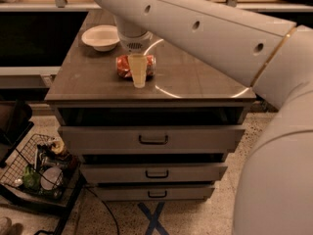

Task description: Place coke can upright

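While the coke can (122, 66) lies sideways on the drawer cabinet's top (195, 80), clear of its edges, the gripper (138, 71) overlaps it, its grip impossible to tell; a white bowl (100, 36) sits near the back-left corner.

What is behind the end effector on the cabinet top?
The coke can lies on its side just behind the end effector, which hangs low over the cabinet top. The can's middle is covered, so any contact is hidden.

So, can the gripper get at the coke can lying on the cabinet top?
Probably yes. The gripper is right at the coke can, overlapping it in this view. The white bowl sits apart, farther back, and nothing else crowds the can.
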Robot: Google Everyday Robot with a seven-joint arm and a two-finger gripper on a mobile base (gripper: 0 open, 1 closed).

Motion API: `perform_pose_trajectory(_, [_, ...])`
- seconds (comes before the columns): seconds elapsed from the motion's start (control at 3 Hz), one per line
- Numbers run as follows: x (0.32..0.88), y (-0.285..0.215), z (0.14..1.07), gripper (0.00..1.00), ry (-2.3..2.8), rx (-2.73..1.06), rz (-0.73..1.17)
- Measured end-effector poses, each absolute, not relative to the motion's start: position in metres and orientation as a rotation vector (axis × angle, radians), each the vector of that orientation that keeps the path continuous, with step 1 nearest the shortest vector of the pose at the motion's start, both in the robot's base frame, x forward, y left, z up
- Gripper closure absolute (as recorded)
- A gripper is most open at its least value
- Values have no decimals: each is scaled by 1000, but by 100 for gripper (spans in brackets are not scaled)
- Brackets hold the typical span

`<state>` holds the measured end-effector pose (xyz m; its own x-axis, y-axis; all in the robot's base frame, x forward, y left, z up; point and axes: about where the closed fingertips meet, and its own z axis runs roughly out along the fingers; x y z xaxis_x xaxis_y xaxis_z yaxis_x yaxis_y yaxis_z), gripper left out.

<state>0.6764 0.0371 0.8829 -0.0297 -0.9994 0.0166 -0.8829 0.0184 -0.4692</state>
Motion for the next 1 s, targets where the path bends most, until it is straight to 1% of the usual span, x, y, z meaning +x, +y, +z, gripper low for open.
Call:
perform_pose_trajectory(0.33, [677, 34, 874, 0, 2059, -1878, -472])
perform_pose_trajectory(1.0, [682, 46, 866, 0, 2100, -1807, -359])
